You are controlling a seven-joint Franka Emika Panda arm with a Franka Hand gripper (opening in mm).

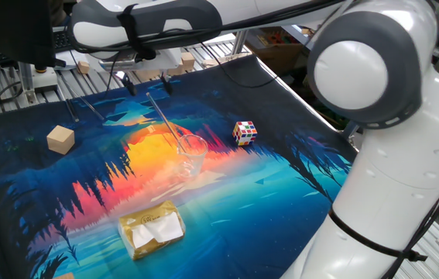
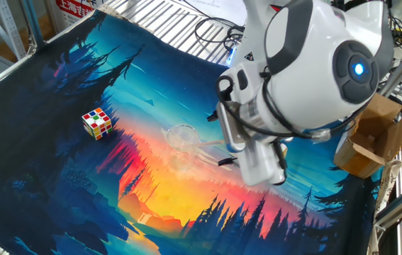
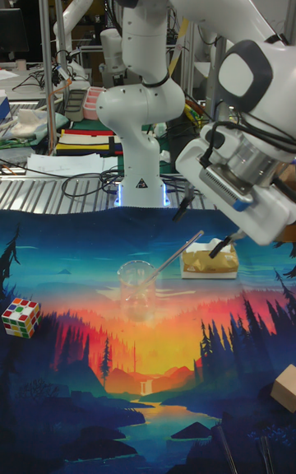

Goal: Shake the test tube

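I am hovering my fingers (image 3: 205,235) above the upper end of the test tube (image 3: 176,255), which is leaning in the clear cup (image 3: 136,289) near the middle of the desk (image 3: 49,243). The tube's lower end is sitting inside the cup and its long axis is running up and out over the rim on a slant, toward the side where my wrist is hanging. In the tall fixed view the free tip is ending between my two fingers and slightly below them, with one dark fingertip to each side of it. In one fixed view the same tip (image 1: 151,97) is showing just under the fingertips.

My fingers are standing apart, spread much wider than the slim tube, and I am judging them as holding nothing; no glass is visibly pressed against either pad, though the tube is so thin and clear that a light touch would be hard to see. The other fixed view is mostly showing the back of my wrist, with the tube (image 2: 211,146) stretching from the cup toward me.

The coming move, as I am reading it, is turning on this: the tube lies below and between the fingers, tilted, so I should be lowering along that slant and closing across its narrow width near the top end.
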